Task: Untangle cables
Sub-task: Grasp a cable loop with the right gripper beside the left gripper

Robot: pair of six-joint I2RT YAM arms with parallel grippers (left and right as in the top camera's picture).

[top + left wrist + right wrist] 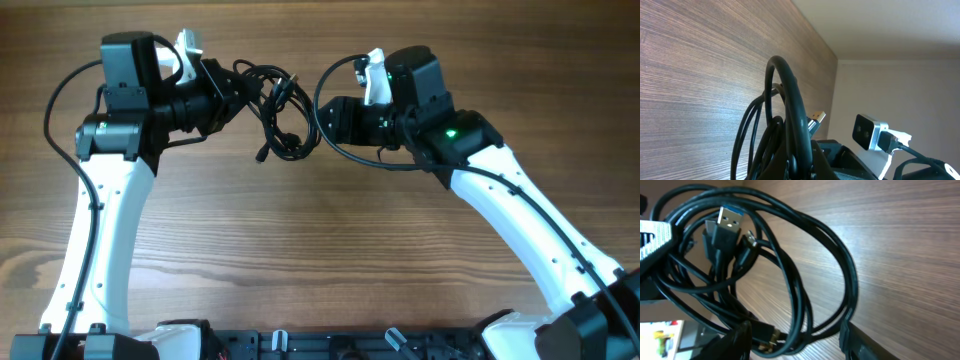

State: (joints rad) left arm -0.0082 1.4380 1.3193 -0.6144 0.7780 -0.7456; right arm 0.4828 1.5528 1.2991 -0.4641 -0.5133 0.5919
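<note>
Between the two grippers: cables (278, 115), a black tangle of loops over the wooden table (330, 240).
Left gripper (232, 92): at the tangle's edge; fingers closed on the cables.
Right gripper (795, 341): fingers spread wide, loops between them.
USB plug (728, 218): blue-tongued, poking from the loops.

Glossy black rubbery cables (852, 287), matt wood-grain table (910, 240), shiny metal plug (730, 217)
</note>
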